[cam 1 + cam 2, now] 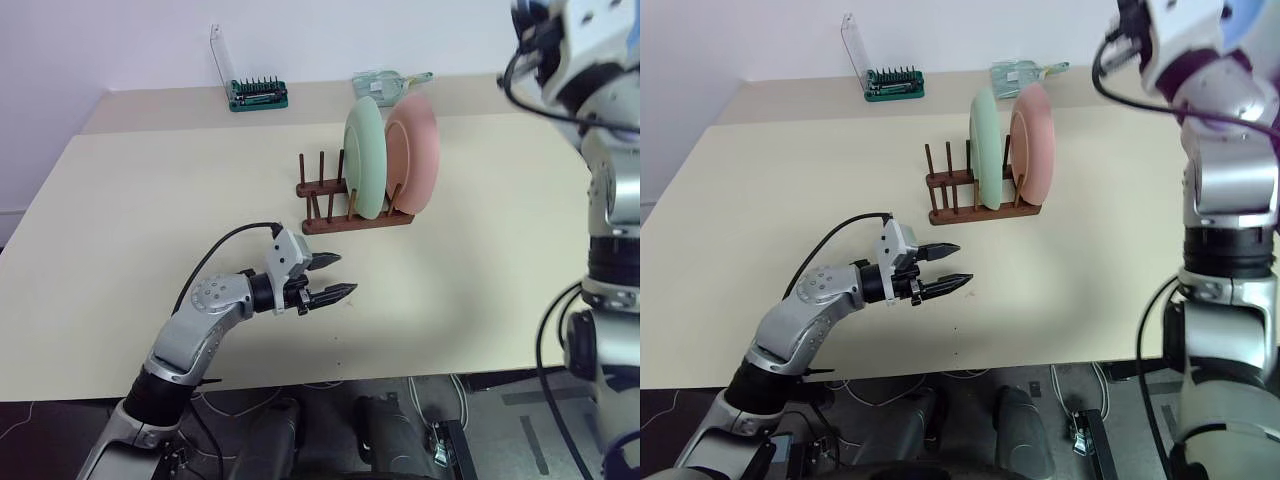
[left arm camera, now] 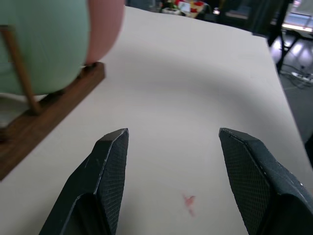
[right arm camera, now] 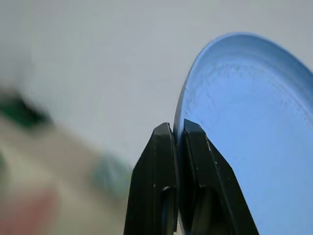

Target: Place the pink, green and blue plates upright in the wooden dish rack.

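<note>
Blue plate (image 3: pixel 254 137), pinched by its rim in the right gripper (image 3: pixel 177 132), risked slipping free or knocking the racked green plate (image 1: pixel 365 160), while the left gripper (image 1: pixel 330 278) hovered open over the table (image 1: pixel 120 250).

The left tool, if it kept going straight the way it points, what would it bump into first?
Probably nothing. The left tool, open, points across bare table, passing in front of the wooden dish rack. Depth is hard to judge.
</note>
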